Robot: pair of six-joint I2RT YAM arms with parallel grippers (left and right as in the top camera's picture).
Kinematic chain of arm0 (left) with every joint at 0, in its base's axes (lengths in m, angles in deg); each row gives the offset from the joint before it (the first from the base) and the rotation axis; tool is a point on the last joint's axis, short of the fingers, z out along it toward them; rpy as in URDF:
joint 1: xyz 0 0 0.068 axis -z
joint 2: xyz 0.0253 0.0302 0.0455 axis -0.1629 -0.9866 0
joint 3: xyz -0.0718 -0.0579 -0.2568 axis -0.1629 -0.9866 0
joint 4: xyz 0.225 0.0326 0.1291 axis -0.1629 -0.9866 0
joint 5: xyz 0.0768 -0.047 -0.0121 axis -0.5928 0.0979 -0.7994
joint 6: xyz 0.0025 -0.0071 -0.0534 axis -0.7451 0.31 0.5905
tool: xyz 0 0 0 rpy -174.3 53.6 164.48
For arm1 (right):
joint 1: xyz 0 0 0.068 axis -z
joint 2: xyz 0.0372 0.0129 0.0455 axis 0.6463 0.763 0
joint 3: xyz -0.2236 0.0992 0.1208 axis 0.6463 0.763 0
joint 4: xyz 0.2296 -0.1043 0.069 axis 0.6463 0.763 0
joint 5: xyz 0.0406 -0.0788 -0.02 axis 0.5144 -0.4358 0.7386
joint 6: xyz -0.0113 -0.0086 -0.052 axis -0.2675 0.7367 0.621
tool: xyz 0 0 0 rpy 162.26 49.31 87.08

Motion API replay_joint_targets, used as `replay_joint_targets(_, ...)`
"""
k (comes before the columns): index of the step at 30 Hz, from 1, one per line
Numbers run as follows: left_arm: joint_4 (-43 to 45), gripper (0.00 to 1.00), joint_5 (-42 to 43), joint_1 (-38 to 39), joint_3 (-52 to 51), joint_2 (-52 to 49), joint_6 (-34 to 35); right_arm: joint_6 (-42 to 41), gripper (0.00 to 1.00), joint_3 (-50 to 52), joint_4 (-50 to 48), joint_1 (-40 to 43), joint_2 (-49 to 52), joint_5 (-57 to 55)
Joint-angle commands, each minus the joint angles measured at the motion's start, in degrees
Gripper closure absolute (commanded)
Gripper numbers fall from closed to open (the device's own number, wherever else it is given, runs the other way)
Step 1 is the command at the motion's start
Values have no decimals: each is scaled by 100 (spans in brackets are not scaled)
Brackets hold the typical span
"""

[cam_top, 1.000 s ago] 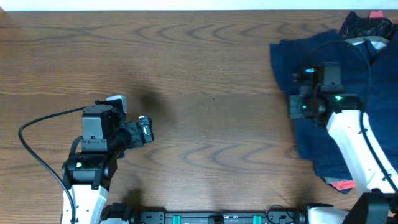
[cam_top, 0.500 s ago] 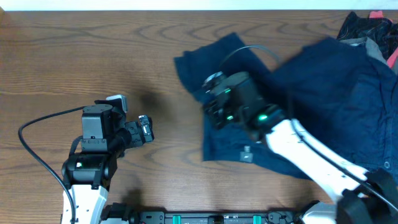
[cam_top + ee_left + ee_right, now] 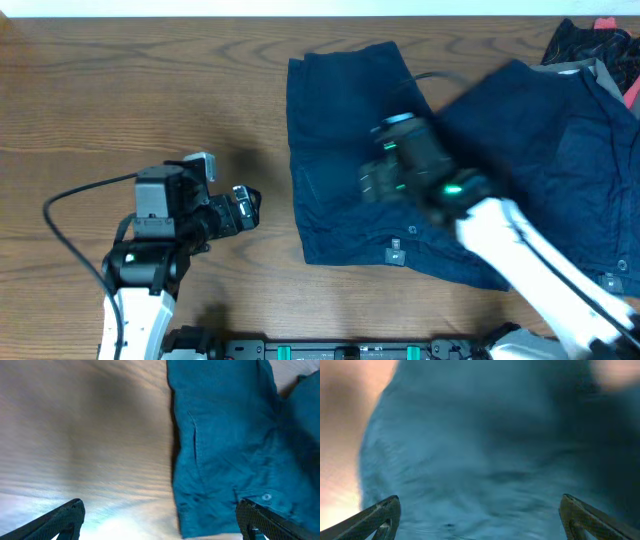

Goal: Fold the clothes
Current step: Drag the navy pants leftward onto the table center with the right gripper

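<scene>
Navy garment lies spread; wooden table runs from its left edge to the left gripper, gaping wide, empty; right gripper above cloth, likewise.

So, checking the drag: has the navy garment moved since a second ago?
Yes. The navy garment slid leftward, away from the corner pile, to the middle of the table.

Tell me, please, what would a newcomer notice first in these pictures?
First, the dark navy clothes, spread wide on the wooden table from its middle to the right edge. The right gripper hangs open over them, its arm blurred in the overhead view. The left gripper is open over bare wood at the left.
</scene>
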Motion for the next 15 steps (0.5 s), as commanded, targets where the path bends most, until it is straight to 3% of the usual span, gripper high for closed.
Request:
replay_joint_targets(1, 11, 2, 328, 264, -181, -431, 715, -164, 1, -81, 282, 595, -433, -350)
replay_joint_targets(9, 494, 2, 326, 1521, -186, -1952, 1751, -164, 1, -81, 1021, 1687, -634, -413)
replay_joint_targets(15, 1106, 2, 323, 2291, -186, -3042, 2474, -162, 1, -81, 1364, 2059, -634, -413)
